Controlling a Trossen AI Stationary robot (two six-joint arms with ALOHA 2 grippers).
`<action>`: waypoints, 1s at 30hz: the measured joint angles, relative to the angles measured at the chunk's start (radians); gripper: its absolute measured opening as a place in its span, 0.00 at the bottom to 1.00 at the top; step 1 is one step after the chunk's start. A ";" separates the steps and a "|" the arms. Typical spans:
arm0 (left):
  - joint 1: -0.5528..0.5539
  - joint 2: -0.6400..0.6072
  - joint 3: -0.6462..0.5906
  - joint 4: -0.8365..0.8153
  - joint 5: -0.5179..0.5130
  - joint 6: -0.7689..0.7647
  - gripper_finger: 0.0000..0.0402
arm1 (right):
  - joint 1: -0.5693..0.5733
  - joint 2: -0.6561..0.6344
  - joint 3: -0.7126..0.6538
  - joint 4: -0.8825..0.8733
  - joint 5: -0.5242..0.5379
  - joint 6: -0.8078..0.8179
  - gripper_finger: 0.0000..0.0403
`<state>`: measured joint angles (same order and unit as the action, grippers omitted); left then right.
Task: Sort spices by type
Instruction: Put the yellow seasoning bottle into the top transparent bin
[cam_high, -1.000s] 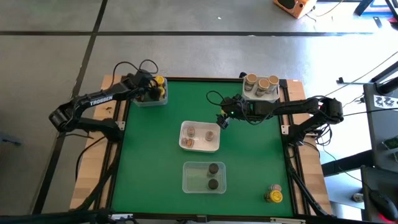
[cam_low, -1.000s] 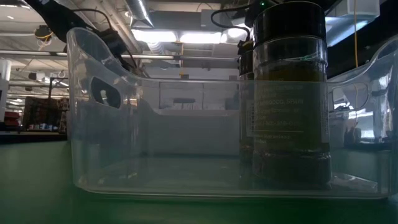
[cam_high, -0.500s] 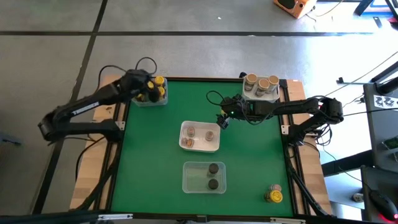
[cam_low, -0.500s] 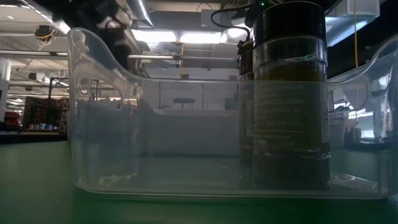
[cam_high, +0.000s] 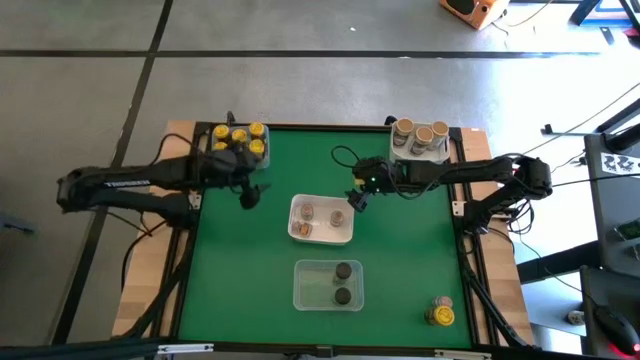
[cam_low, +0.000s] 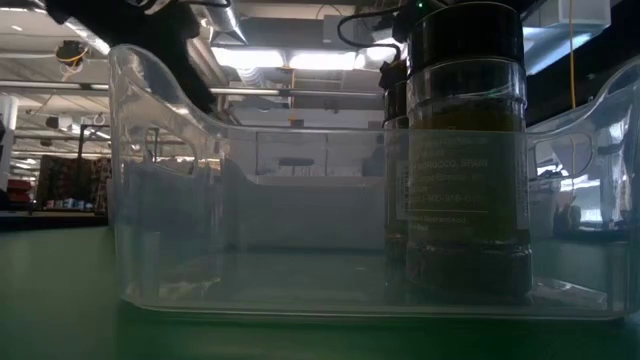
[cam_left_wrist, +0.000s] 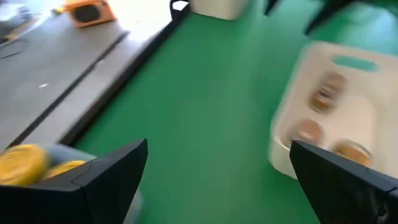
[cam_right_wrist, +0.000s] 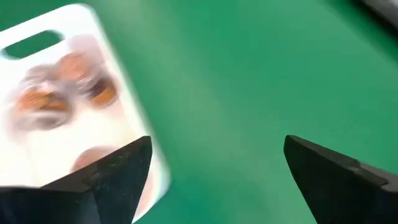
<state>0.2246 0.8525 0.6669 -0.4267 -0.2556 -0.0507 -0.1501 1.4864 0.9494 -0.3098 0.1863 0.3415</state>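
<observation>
spices (cam_high: 236, 139) fill bins overhead; low view shows two dark jars (cam_low: 467, 150).

Four bins on the table (cam_high: 240, 260) — one upper left (cam_high: 240, 161), one upper right (cam_high: 420, 152), one centre (cam_high: 322, 232), one below it (cam_high: 312, 287) — and two loose jars (cam_high: 439, 310) lower right.

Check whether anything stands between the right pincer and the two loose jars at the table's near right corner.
Nothing visible does. The right pincer hangs open beside the white bin, and only bare green mat lies between it and the two loose jars. The clear bin sits off that line.
</observation>
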 joint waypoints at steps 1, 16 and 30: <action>-0.026 0.001 -0.014 0.004 0.001 -0.003 0.98 | 0.001 0.000 0.012 -0.023 -0.029 0.000 0.90; -0.203 0.001 -0.225 0.126 -0.001 -0.090 0.98 | 0.352 -0.005 0.352 -0.622 -0.060 0.318 0.90; -0.256 0.001 -0.236 0.132 -0.002 -0.057 0.98 | 0.776 0.018 0.445 -0.825 -0.170 1.288 0.90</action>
<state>-0.0312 0.8532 0.4313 -0.2949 -0.2575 -0.1080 0.6260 1.5040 1.3941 -1.1346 0.0160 1.6300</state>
